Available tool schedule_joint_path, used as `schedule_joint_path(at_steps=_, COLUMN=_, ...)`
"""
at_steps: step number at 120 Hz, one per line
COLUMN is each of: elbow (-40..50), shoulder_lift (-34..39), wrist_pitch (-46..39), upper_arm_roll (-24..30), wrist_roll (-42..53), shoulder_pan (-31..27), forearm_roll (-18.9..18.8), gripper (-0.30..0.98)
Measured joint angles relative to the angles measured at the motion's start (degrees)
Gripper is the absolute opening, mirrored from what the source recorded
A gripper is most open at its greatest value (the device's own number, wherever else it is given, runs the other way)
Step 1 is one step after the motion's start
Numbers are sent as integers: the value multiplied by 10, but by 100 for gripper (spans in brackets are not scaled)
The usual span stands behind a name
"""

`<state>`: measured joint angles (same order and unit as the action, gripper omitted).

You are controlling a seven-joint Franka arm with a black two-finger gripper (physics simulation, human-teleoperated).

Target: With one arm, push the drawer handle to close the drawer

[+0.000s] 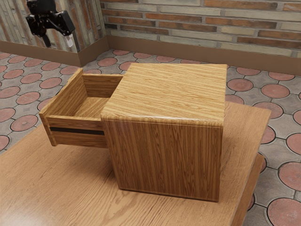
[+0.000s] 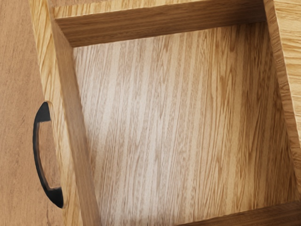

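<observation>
By the edge of the surface, the open drawer must be pushed shut; the tool is spread apart.

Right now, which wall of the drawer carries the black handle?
The front panel, the wall farthest from the cabinet; the black handle arches off its outer face.
</observation>
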<state>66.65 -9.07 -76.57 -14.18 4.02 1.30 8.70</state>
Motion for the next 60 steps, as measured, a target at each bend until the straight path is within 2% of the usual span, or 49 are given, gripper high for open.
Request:
schedule_joint_path(at_steps=13, elbow=58, shoulder_lift=12, wrist_pitch=-8, upper_arm_roll=-1, wrist_roll=-9, shoulder_pan=5, forearm_roll=2, gripper=69)
schedule_joint_path(at_steps=21, elbow=130, shoulder_lift=56, wrist_pitch=-15, upper_arm_roll=-26, wrist_roll=-2, shoulder_pan=17, forearm_roll=-10, gripper=68)
schedule_joint_path(at_steps=25, elbow=192, shoulder_lift=105, wrist_pitch=-28, upper_arm_roll=-35, wrist_roll=5, shoulder_pan=21, forearm_roll=-28, gripper=68)
schedule_joint_path(at_steps=29, elbow=273, shoulder_lift=179, wrist_pitch=-47, upper_arm_roll=-48, wrist_roll=14, shoulder_pan=32, forearm_roll=-59, gripper=68)
schedule_joint_path(at_steps=32, elbow=312, shoulder_lift=221, wrist_pitch=-59, upper_arm_roll=-84, wrist_roll=22, shoulder_pan=57, forearm_roll=-84, gripper=68)
schedule_joint_path(at_steps=39, elbow=365, shoulder_lift=335, wrist_pitch=-81, upper_arm_roll=-245, wrist_roll=43, shoulder_pan=233, forearm_roll=-174, gripper=68)
schedule_joint_path(at_steps=44, elbow=387, shoulder_lift=410, wrist_pitch=-95, upper_arm_roll=-326, wrist_roll=65, shoulder_pan=320, forearm_roll=-241, gripper=67)
schedule_joint_path(at_steps=52, elbow=399, shoulder_lift=466, wrist_pitch=-112, upper_arm_roll=-406, wrist_roll=109, shoulder_pan=405, forearm_roll=-334, gripper=65)
schedule_joint_path(at_steps=60, elbow=397, shoulder_lift=507, wrist_pitch=-140, upper_arm_roll=-492, wrist_roll=157, shoulder_pan=500, forearm_roll=-411, gripper=63)
